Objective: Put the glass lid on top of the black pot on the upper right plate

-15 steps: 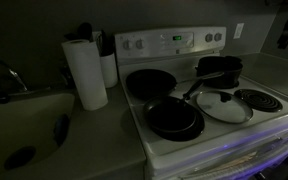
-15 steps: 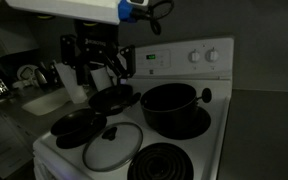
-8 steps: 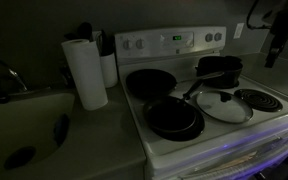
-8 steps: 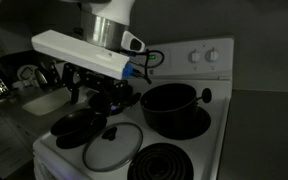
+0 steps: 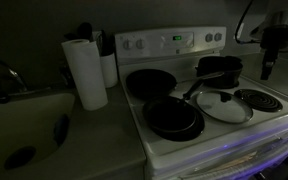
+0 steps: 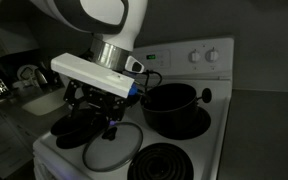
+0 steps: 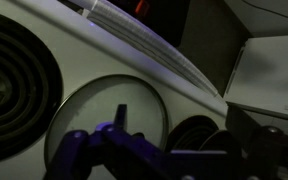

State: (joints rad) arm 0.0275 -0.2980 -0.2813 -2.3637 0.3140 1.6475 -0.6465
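The glass lid (image 5: 222, 106) lies flat on the white stove top between the front frying pan and the front coil burner. It also shows in the other exterior view (image 6: 114, 150) and the wrist view (image 7: 102, 112). The black pot (image 5: 219, 70) (image 6: 171, 106) stands on the back burner, which it hides. My gripper (image 6: 103, 124) hangs above the lid's left part, apart from it, with its fingers spread and nothing between them. It shows in an exterior view at the right (image 5: 266, 62) and at the bottom of the wrist view (image 7: 184, 145).
Two shallow black frying pans (image 5: 149, 82) (image 5: 174, 118) sit on the stove's other burners. A bare coil burner (image 5: 257, 100) (image 6: 171, 163) is beside the lid. A paper towel roll (image 5: 84, 72) and a sink (image 5: 24, 125) are on the counter.
The arm has swung in over the stove and come down, so the gripper now hangs well above the lid. The lid, pot and pans have not moved.
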